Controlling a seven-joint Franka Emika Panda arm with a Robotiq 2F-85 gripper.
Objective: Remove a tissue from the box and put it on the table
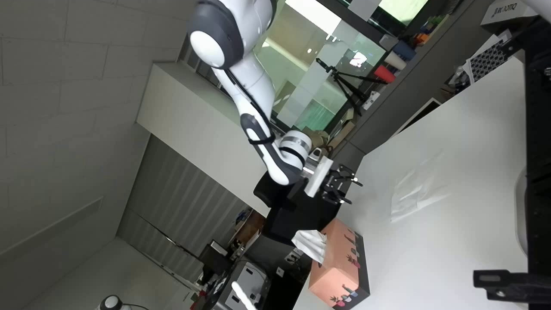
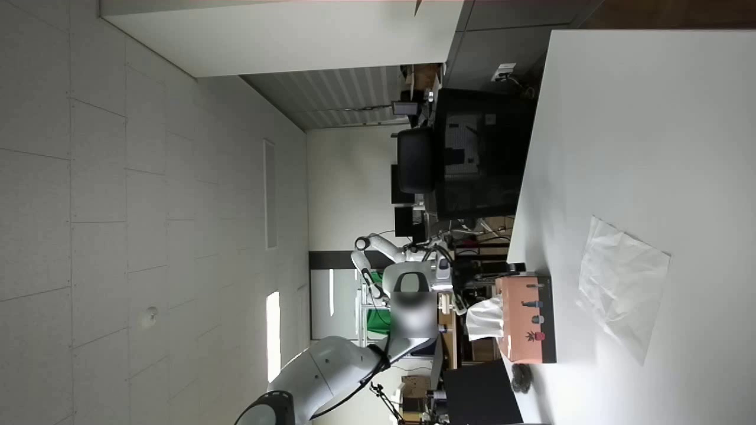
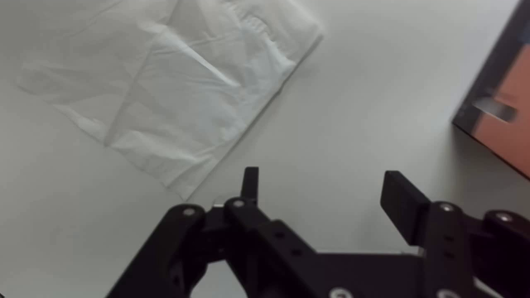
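Note:
A crumpled white tissue lies spread flat on the glossy white table (image 1: 465, 245); this tissue shows in both exterior views (image 1: 417, 189) (image 2: 623, 289) and in the wrist view (image 3: 186, 91). The salmon-pink box (image 1: 340, 249) (image 2: 521, 319) stands on the table, with another white tissue (image 1: 310, 243) (image 2: 485, 319) sticking out of its top slot. In the wrist view only a corner of the box (image 3: 515, 136) shows at the right edge. My gripper (image 1: 355, 193) is open and empty above the table, beside the box. In the wrist view its spread fingers (image 3: 321, 186) have bare tabletop between them.
Both exterior views stand turned on their side. A black chair (image 1: 301, 211) is beyond the table edge. A black rail (image 1: 538, 181) with a bracket (image 1: 503, 284) runs along the table's opposite side. A small dark object (image 2: 521, 378) lies beside the box.

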